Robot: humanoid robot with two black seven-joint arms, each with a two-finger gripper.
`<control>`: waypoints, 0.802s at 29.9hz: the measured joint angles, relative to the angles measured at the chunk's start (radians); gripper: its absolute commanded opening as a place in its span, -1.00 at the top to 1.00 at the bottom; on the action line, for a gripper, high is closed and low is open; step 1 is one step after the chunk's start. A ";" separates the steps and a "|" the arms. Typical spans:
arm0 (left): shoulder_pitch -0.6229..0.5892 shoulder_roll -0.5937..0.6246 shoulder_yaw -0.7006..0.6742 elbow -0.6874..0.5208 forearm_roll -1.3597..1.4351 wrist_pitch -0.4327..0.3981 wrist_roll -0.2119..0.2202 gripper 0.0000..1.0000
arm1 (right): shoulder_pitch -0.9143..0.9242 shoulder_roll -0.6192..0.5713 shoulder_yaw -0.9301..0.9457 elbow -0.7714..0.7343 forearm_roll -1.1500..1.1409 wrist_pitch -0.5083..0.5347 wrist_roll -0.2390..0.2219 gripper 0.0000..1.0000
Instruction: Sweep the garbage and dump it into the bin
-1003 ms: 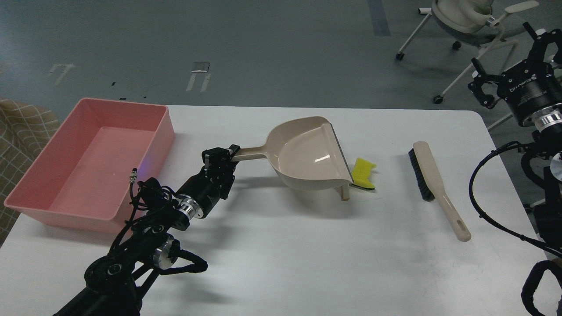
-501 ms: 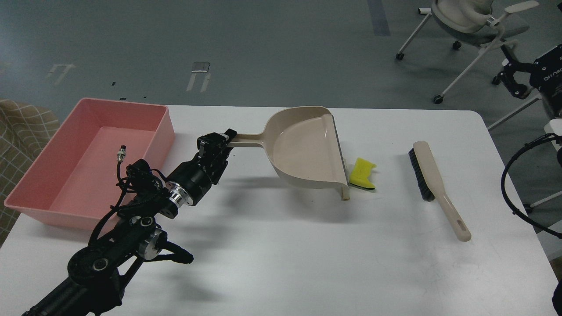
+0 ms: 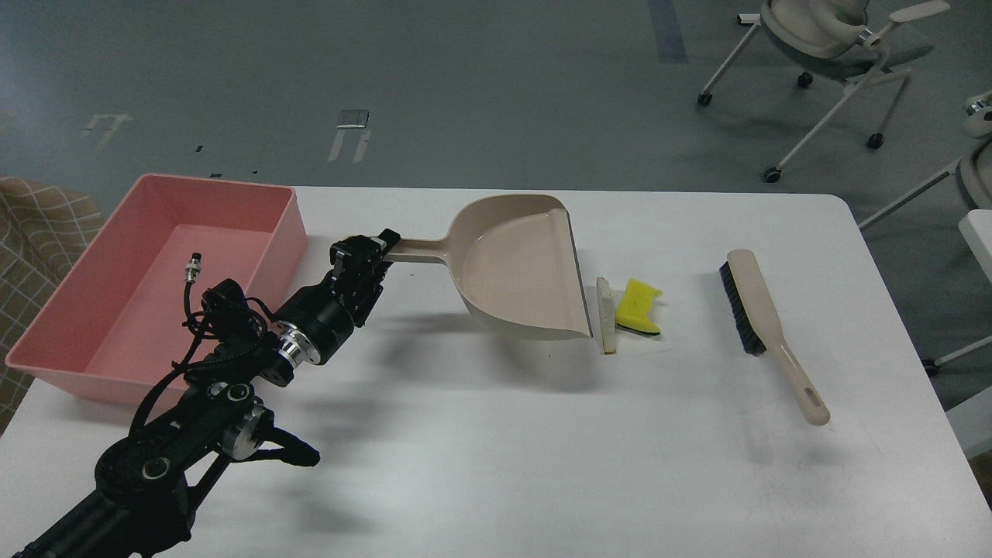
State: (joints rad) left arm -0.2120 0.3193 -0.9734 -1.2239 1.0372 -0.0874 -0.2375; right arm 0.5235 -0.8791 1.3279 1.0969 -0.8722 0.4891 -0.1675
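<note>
Left end effector (image 3: 370, 252) left of garbage (image 3: 629, 308)

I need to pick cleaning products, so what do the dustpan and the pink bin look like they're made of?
The dustpan looks like smooth beige moulded plastic: its scoop shows a faint sheen. The bin also looks like plastic, semi-matt pink, with rounded moulded corners and thin even walls. Neither can be confirmed by sight alone.
</note>
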 measured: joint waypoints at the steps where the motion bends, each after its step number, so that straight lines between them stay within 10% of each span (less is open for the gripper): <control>1: 0.001 0.000 0.001 0.000 0.000 0.000 0.000 0.89 | -0.002 -0.015 -0.024 0.035 -0.038 0.000 0.000 -1.00; 13: 0.001 0.005 0.035 0.001 0.062 0.004 -0.065 1.00 | -0.024 -0.204 -0.179 0.365 -0.148 0.000 -0.001 -1.00; 24: 0.007 -0.005 0.041 0.006 0.063 0.004 -0.069 1.00 | -0.078 -0.127 -0.307 0.399 -0.299 -0.001 -0.020 -0.91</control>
State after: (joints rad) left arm -0.2054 0.3146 -0.9325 -1.2182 1.1000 -0.0835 -0.3061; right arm 0.4458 -1.0059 1.0211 1.4960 -1.1716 0.4881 -0.1872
